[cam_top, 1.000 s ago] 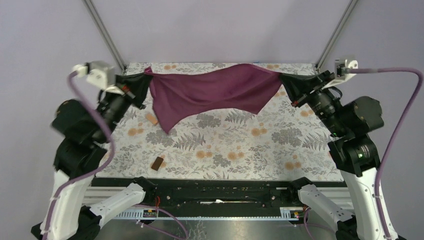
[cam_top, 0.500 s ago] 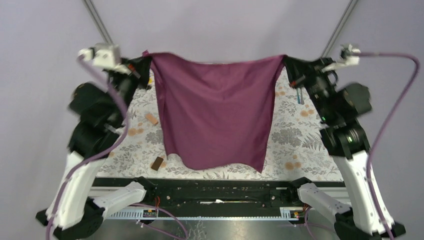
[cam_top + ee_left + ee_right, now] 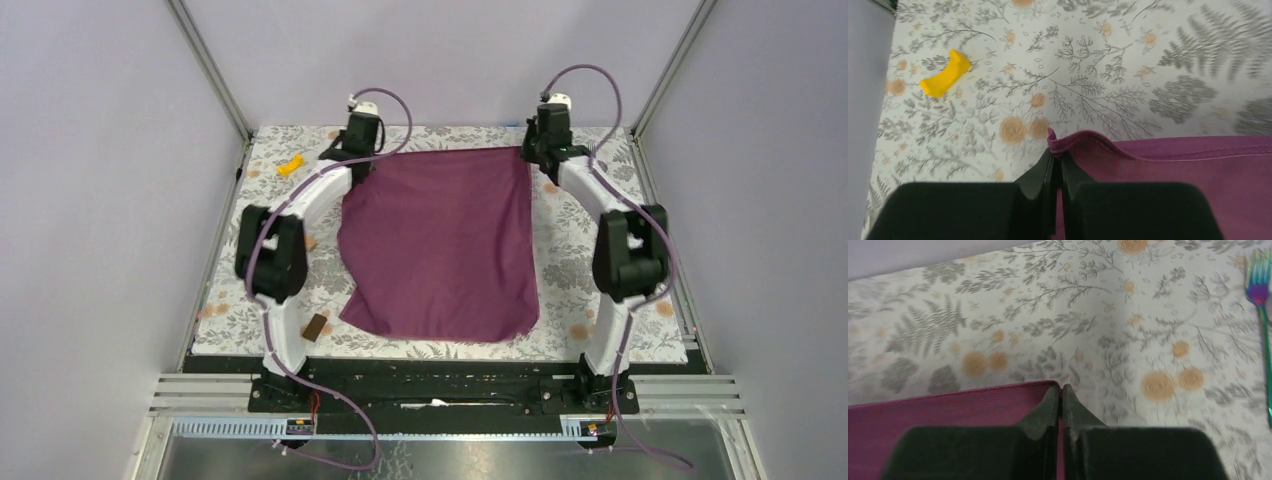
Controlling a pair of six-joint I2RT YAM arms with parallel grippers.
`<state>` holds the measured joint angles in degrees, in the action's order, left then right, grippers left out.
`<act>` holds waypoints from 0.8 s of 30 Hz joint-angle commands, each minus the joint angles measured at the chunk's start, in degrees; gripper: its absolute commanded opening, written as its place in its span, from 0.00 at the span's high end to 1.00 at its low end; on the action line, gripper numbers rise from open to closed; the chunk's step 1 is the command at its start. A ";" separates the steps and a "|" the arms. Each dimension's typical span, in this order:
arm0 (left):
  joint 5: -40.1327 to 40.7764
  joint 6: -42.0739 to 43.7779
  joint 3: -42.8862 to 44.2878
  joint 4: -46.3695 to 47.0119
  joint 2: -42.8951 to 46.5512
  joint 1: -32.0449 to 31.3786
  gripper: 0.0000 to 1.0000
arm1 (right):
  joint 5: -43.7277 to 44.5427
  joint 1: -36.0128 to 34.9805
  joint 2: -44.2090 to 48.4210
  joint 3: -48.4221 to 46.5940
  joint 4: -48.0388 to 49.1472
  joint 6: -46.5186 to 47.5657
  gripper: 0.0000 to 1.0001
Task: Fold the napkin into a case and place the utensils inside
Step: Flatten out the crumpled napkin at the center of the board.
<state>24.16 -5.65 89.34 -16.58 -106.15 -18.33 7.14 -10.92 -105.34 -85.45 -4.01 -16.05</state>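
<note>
The plum napkin (image 3: 440,245) is spread over the floral table as one open sheet, not as a case, with its far edge held up in the air and its near edge slightly wavy. My left gripper (image 3: 352,160) is shut on its far left corner, which puckers up between the fingertips (image 3: 1057,155). My right gripper (image 3: 528,155) is shut on the far right corner, the cloth (image 3: 948,410) pinched flat in the right gripper (image 3: 1061,390). Of the utensils, a fork (image 3: 1260,290) with an iridescent handle lies on the table right of the right gripper.
A yellow piece (image 3: 290,165) (image 3: 945,74) lies left of the left gripper near the back left corner. A brown block (image 3: 315,326) sits by the near edge, left of the napkin. Both arms stretch along the napkin's sides.
The napkin hung in the air between the raised grippers. Both arms have reached out to the far side and lowered, and the cloth is now spread out over the table, its far edge still held in the air.
</note>
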 commanded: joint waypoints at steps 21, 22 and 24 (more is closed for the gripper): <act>-25.98 -22.42 -19.18 -12.19 19.33 -2.70 0.02 | -16.82 -2.31 0.55 0.42 -26.74 -7.42 0.19; -27.14 -23.24 -23.36 -11.50 22.93 -3.36 0.01 | -17.62 -2.79 2.54 2.74 -27.61 -7.80 0.19; -27.81 -25.07 -30.34 -11.35 29.66 -4.40 0.01 | -19.22 -3.13 6.52 7.94 -28.73 -7.76 0.19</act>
<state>4.49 -24.82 69.73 -29.82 -85.58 -20.88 -4.36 -12.73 -106.76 -84.82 -29.76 -19.94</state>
